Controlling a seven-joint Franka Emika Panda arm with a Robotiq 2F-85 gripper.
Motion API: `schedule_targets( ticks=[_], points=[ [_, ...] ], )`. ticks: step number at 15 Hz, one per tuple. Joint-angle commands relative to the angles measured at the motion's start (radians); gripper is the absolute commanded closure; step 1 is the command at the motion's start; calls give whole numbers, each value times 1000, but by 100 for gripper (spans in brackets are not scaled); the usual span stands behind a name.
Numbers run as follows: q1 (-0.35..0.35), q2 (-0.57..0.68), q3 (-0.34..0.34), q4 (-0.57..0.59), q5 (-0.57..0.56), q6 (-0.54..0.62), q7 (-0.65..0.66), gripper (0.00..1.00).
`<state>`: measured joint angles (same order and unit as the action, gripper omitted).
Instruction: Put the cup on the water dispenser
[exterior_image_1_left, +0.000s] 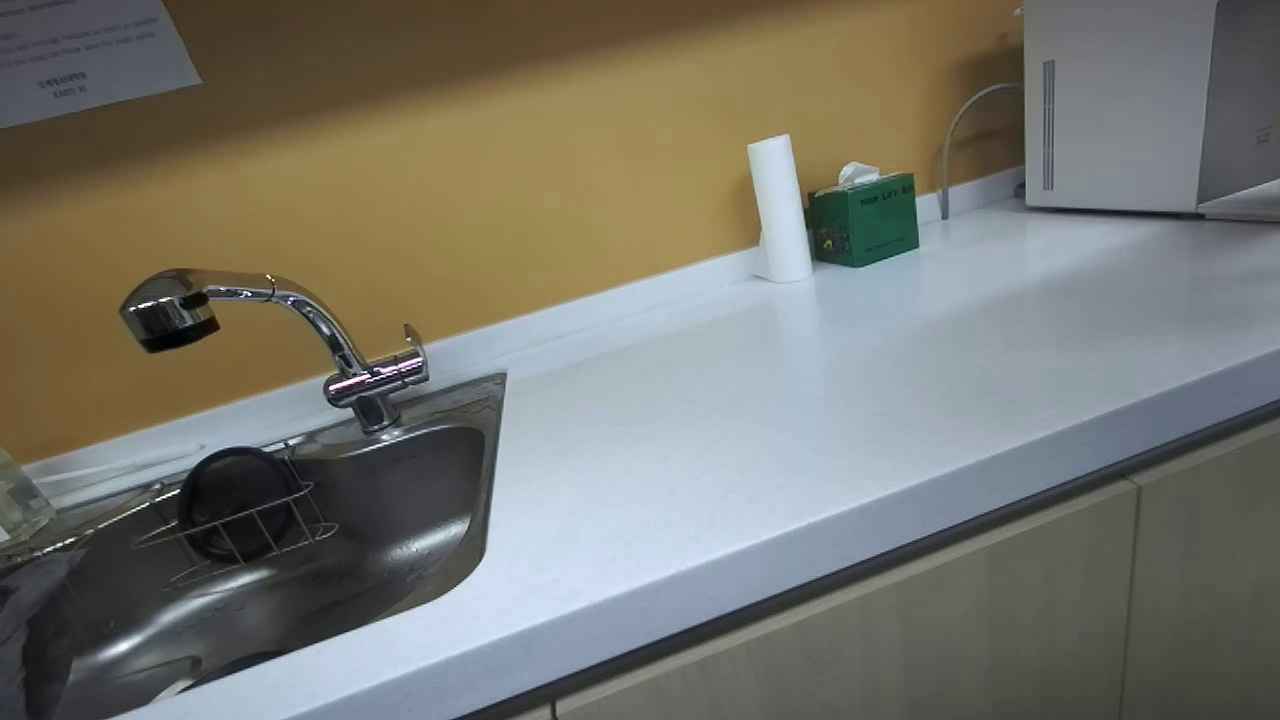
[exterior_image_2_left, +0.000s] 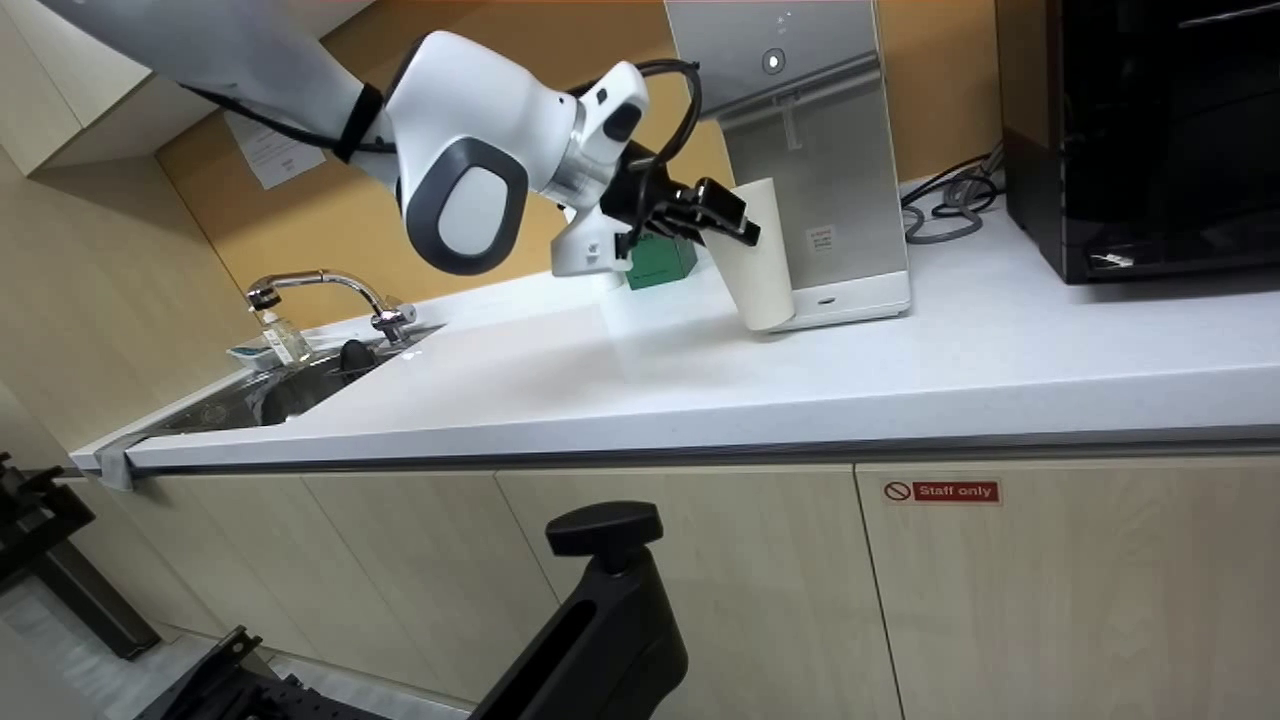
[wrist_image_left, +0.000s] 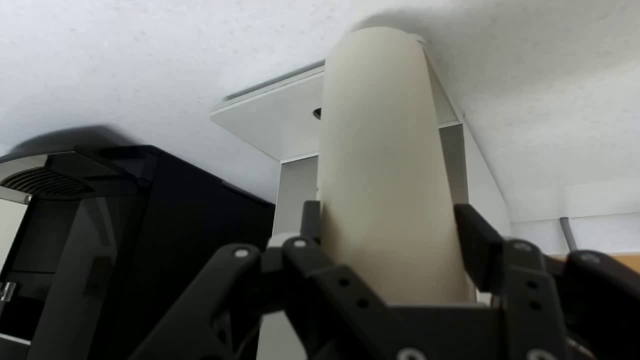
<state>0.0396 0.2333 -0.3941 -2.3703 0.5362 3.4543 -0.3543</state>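
- Looks to be at the carry-and-set-down stage; cup (wrist_image_left: 382, 150) in the grip, at the front of the water dispenser (exterior_image_2_left: 840, 190), not yet let go;
- In an exterior view, seen across the corner of the dispenser's base tray (exterior_image_2_left: 865, 297), roughly in line with the upright edges behind; in the wrist view, seen covering one side of that tray, bottom edge reaching past its outline; no telling whether touching tray or counter (exterior_image_2_left: 1000, 350), or held above both;
- With the end effector (wrist_image_left: 390, 227): spread about as wide as the cup and no wider; dark pads (wrist_image_left: 479, 247) on opposite walls, apparently touching both sides and bearing the cup; nothing else in the grasp;
- Next, probably: ease the cup inward over the tray, beneath the apparent spout (exterior_image_2_left: 791, 122); keep it upright; lower to a flat seat; only then part the pads and back away without dragging;
- Worth watching, as a guess: a thin wall, likely to buckle under a harder squeeze; also the raised tray edge, apt to catch the base and tip the cup during a sideways shift;
- Not to be mistaken for the slim white cylinder (exterior_image_1_left: 780, 210) standing just beside the green tissue box (exterior_image_1_left: 866, 222).
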Motion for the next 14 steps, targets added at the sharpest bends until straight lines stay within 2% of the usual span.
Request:
schedule_targets(
  ticks=[1,14],
  points=[
    [-2,23,1,58,23,-12,32,58],
    [11,161,-56,231,130,-78,29,58]
  ],
)
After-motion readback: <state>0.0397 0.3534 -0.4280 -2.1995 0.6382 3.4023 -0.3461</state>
